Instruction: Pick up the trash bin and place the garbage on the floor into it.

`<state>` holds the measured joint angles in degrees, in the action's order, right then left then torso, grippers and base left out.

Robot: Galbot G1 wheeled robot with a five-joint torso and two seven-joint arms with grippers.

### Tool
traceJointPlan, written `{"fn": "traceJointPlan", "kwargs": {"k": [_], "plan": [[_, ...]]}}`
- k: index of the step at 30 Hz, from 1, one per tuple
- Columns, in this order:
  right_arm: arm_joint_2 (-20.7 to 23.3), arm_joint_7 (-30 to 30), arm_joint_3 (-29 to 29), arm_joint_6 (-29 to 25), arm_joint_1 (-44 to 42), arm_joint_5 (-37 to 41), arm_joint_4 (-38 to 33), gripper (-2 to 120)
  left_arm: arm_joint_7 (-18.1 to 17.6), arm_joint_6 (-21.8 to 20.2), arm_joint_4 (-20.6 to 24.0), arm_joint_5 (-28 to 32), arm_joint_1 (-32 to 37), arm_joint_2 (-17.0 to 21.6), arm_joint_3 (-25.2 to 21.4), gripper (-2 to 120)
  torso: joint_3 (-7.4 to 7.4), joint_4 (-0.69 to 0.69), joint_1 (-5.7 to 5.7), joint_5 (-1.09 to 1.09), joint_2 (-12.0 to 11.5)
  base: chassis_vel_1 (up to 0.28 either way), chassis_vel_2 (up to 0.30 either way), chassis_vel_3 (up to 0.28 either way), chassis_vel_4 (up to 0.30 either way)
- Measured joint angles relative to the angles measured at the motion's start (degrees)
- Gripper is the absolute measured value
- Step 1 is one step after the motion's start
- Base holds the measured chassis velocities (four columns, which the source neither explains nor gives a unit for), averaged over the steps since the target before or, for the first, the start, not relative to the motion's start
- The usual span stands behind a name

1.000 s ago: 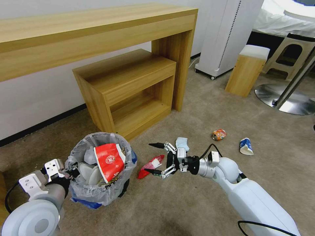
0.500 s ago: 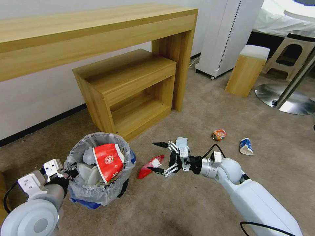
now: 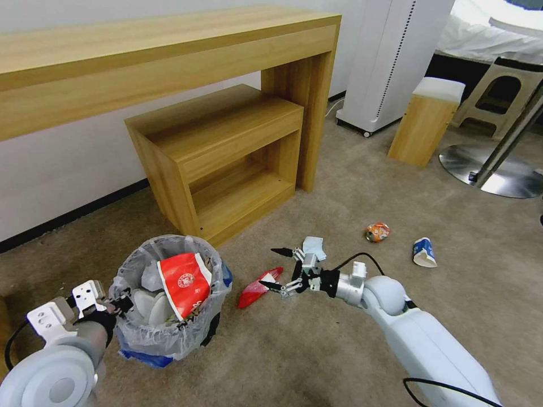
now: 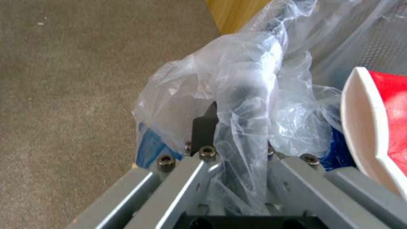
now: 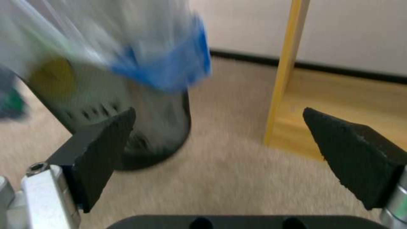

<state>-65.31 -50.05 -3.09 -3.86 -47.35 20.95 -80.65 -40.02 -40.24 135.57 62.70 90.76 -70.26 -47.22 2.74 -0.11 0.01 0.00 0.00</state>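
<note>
1. Right pincer (image 3: 276, 268), seen from the head, hangs spread wide well above the floor (image 3: 317, 350), its lower tip in line with one red wrapper (image 3: 257, 286). One blue tissue (image 3: 313, 247), one crushed orange can (image 3: 377, 232) and one paper cup (image 3: 423, 252) lie farther off. One trash bin (image 3: 169, 299) stands at the left, a red-and-white carton (image 3: 184, 282) poking out.
2. Left wrist view: the left pincer (image 4: 237, 140) is clamped on the bin's clear bag and rim, a grip the head view leaves unclear; carton edge (image 4: 369, 127) alongside.
3. Right wrist view: two black fingertips (image 5: 101, 152) stand far apart, framing the bin's black wall (image 5: 127, 127) and blue bag edge.
</note>
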Motion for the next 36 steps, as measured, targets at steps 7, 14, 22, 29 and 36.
{"fn": "traceJointPlan", "kwargs": {"k": [7, 14, 22, 29, 36], "plan": [[-7.78, -1.79, 0.27, 1.18, 6.03, -14.34, 11.23, 100, 0.26, -0.01, 1.13, 0.01, 0.82, -0.24, -0.43, 0, 0.0, 0.01, 0.0, -0.01, 0.0, 0.0, 0.0, 0.0, 0.0], [-10.32, -1.63, 0.25, 0.52, 8.47, -21.85, 18.37, 100, 0.44, -0.01, 1.57, 0.26, 1.01, -0.24, -0.77, 0, 0.0, 0.0, 0.0, -0.01, 0.0, 0.0, 0.0, 0.0, 0.0], [-13.5, 0.38, 0.09, -3.01, 11.48, -31.21, 29.8, 100, 0.8, 0.0, 1.72, 0.26, 1.01, -0.56, -0.58, 0, 0.0, 0.0, 0.0, 0.0, 0.0, 0.0, 0.0, 0.0, 0.0], [-15.66, 6.83, 0.55, -3.75, 13.55, -33.37, 37.21, 100, 0.91, 0.07, 2.24, 0.26, 0.89, -0.67, -0.44, 0, 0.0, -0.01, 0.0, 0.0, 0.0, 0.0, 0.0, 0.0, 0.0], [-18.38, 13.12, 1.19, -3.77, 15.93, -33.86, 44.03, 100, 0.94, 0.15, 2.68, 0.25, 0.93, -0.75, -0.44, 0, 0.0, 0.0, 0.0, 0.0, 0.0, 0.0, 0.0, 0.0, 0.0]]}}
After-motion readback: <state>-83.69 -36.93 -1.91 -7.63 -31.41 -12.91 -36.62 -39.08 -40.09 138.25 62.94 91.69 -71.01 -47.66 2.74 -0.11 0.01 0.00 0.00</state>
